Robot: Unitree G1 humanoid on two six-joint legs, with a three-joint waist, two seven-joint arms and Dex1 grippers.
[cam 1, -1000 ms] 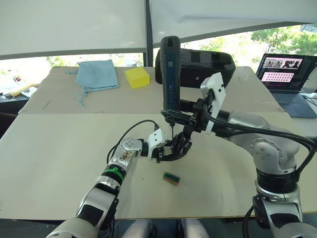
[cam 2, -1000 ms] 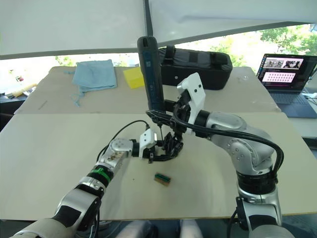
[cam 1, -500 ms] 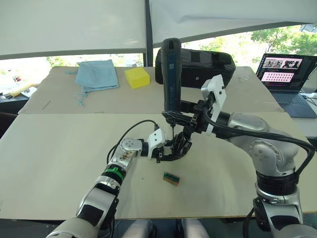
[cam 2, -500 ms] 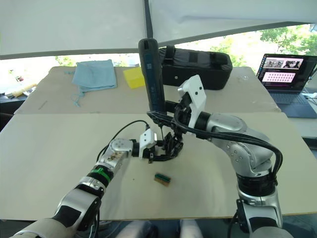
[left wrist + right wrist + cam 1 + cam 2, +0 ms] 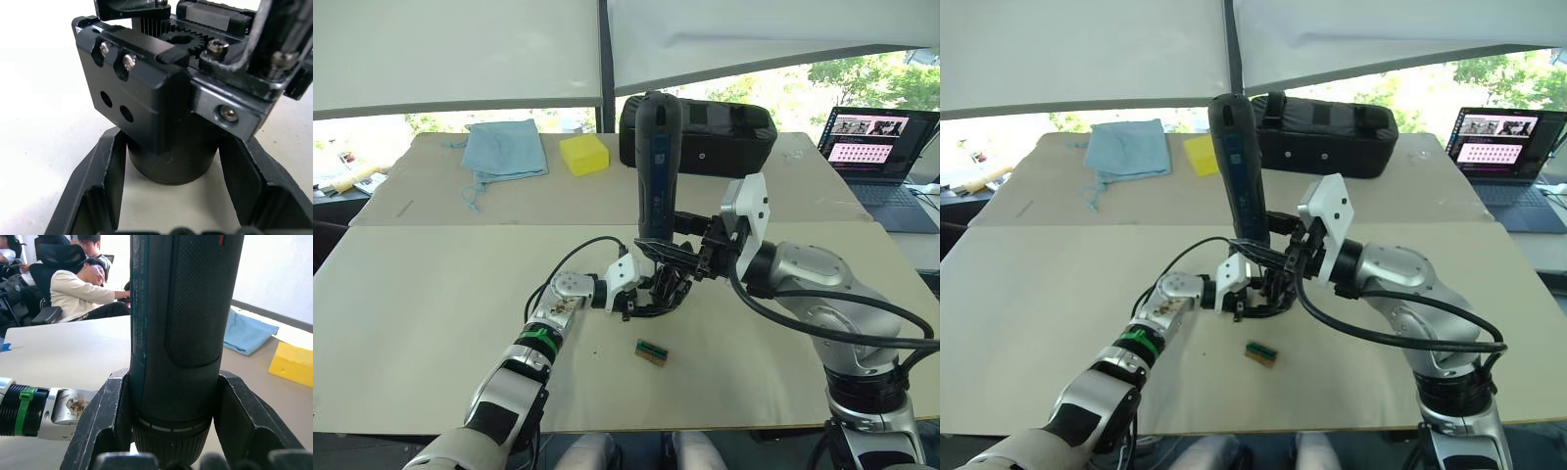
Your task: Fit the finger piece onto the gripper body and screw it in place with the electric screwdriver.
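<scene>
The gripper body (image 5: 663, 290), a small black assembly, rests on the near table with my left gripper (image 5: 639, 300) shut on its round base (image 5: 171, 159); a finger (image 5: 100, 188) shows on each side of it. A black block with two screws (image 5: 132, 93) tops the body. I cannot tell the finger piece apart from that dark mass. My right gripper (image 5: 672, 253) is shut on the electric screwdriver (image 5: 655, 162), which stands nearly upright, tip down, right over the body. Its bit is hidden. The screwdriver barrel (image 5: 181, 333) sits between both fingers.
A small green-and-brown block (image 5: 652, 352) lies just in front of the gripper body. On the far table are a black case (image 5: 705, 125), a yellow sponge (image 5: 584, 153) and a blue cloth (image 5: 506, 147). A laptop (image 5: 876, 147) stands at the far right. People (image 5: 78, 289) sit beyond.
My right arm has shifted the screwdriver slightly right; its bit no longer shows above the body. The left gripper and the body have stayed put.
</scene>
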